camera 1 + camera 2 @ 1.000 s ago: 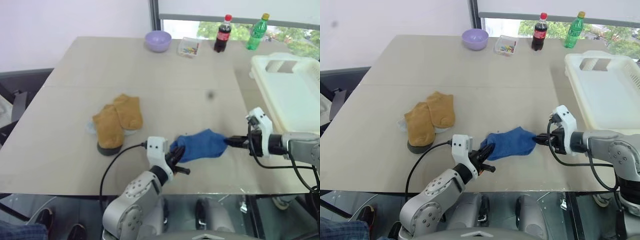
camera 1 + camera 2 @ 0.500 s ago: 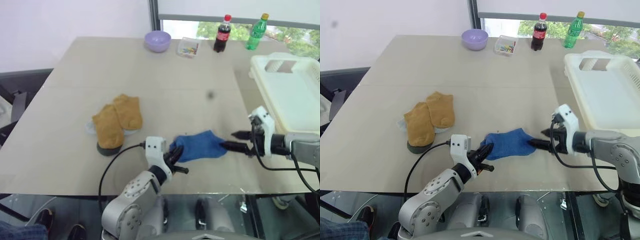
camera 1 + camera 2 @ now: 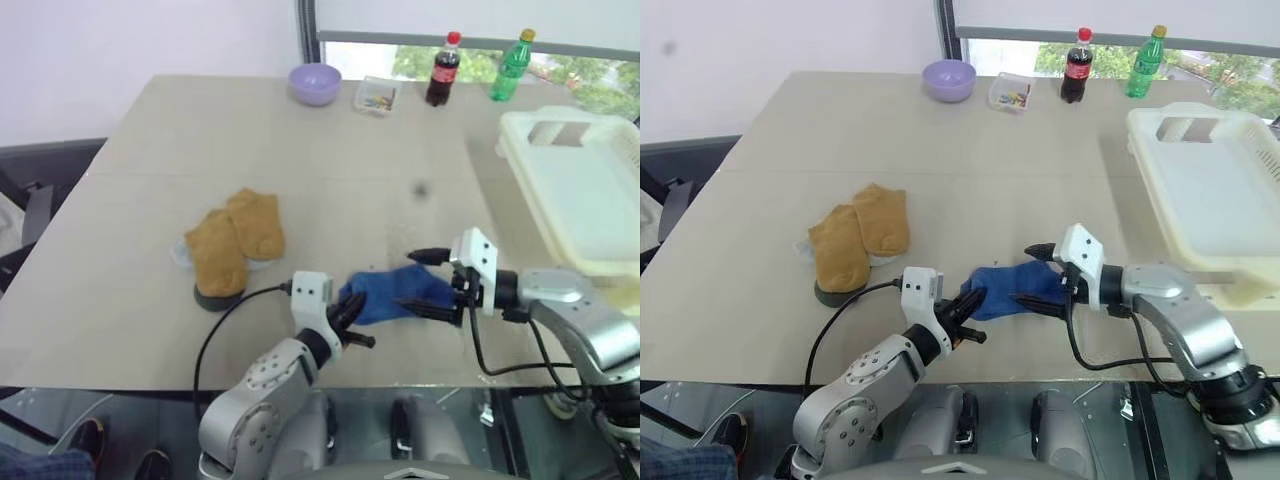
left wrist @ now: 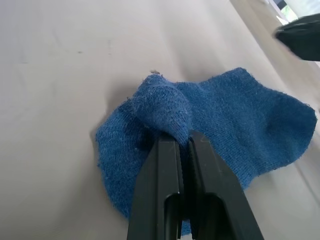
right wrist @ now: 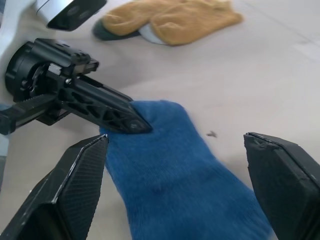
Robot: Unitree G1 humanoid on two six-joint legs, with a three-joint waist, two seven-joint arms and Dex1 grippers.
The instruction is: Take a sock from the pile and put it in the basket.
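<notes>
A plain pale beige-grey table carries everything here. A blue sock (image 3: 395, 292) lies flat near the front edge, and the left gripper (image 3: 350, 320) has its two black fingers pressed together on a bunched fold at the sock's left end, as the left wrist view shows plainly. The right gripper (image 3: 432, 285) sits at the sock's other end with its fingers spread wide, one above and one below the fabric in the eye views, straddling it without pinching; in the right wrist view the two black fingers (image 5: 75, 190) stand far apart with the sock between them. To the left of the blue sock lies the pile (image 3: 233, 240), where two mustard-yellow socks overlap on top of something pale and something dark grey. The basket (image 3: 580, 190), cream-white with a cut-out handle, stands at the table's right edge, well apart from the sock. Along the far edge stand a lavender bowl (image 3: 316, 82), a small clear tray (image 3: 376, 95), a cola bottle (image 3: 440, 70) and a green bottle (image 3: 512, 65).
</notes>
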